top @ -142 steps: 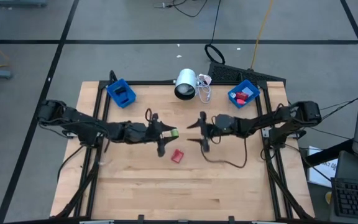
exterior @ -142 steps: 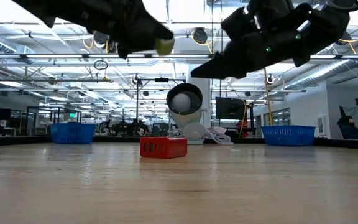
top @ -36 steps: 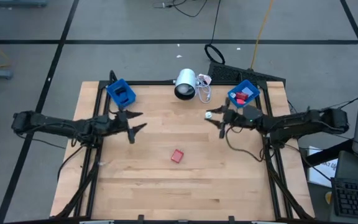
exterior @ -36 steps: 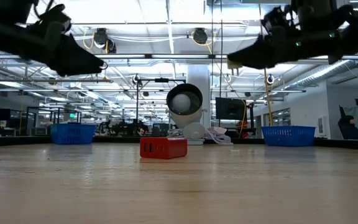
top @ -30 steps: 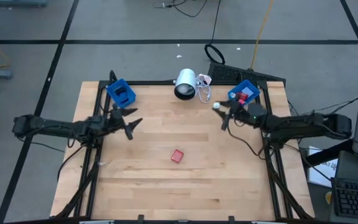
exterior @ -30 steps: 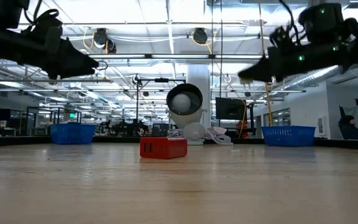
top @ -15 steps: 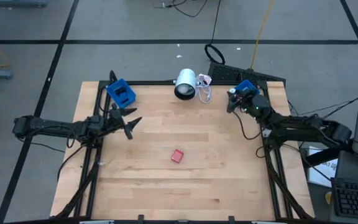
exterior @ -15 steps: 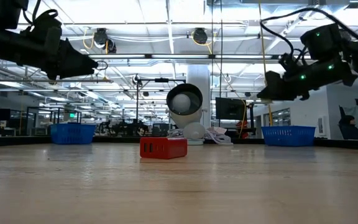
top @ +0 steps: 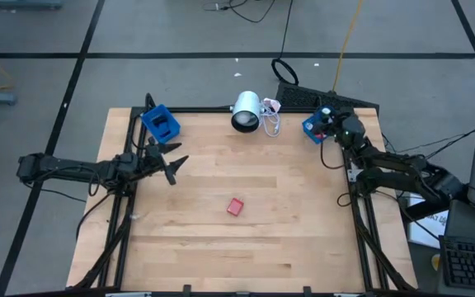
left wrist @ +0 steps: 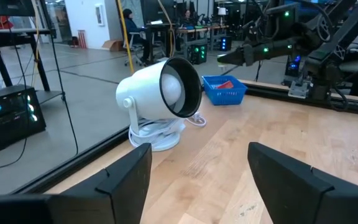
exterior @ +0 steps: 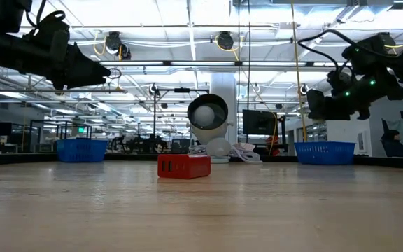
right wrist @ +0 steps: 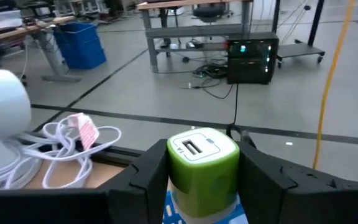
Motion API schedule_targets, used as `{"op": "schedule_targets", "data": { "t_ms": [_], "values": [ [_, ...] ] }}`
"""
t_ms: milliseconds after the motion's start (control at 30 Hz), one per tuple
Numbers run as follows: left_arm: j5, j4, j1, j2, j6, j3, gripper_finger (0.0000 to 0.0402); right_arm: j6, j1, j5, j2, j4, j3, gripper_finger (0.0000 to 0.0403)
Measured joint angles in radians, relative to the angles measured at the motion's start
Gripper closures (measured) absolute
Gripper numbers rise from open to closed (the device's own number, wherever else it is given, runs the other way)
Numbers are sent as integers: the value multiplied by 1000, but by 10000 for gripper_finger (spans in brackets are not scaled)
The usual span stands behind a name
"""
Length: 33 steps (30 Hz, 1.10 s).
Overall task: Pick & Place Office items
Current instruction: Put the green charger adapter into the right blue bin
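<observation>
The green charger block, a small cube with a USB slot in its white top face, is pinched between the right gripper fingers, held in the air directly over the right blue bin at the table's far right corner. Blue mesh shows just beneath the block in the right wrist view, so you look lined up.

To do it well: come down until the block is inside the bin walls, not above the rim, then spread the jaws slowly. Dropped from height, it will probably bounce out or land on the red item already in that bin. Lift straight up after release so the fingers don't clip the rim. Watch the white lamp cable coiled close by.

One red block lies on the wood near the table's middle, well apart from both arms; I'd take it next.

The left gripper hangs over the left side of the table near the left blue bin, jaws spread, empty, facing the white lamp.

Writing: small marks beside the USB slot, too tiny to read. A pink tag on the cable, unreadable. No brand is legible anywhere.
</observation>
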Motion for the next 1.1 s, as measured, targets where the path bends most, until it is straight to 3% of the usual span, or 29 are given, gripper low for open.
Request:
{"op": "schedule_targets", "data": {
  "t_ms": [400, 633, 1100],
  "values": [
    [0, 0, 0, 0, -3, 0, 155, -30, 1, 6, 29, -46, 0, 260],
    [0, 0, 0, 0, -3, 0, 139, -56, 35, 112, 149, 83, 1, 259],
    [0, 0, 0, 0, -3, 0, 130, -93, 35, 162, 279, 189, 2, 251]
  ]
}}
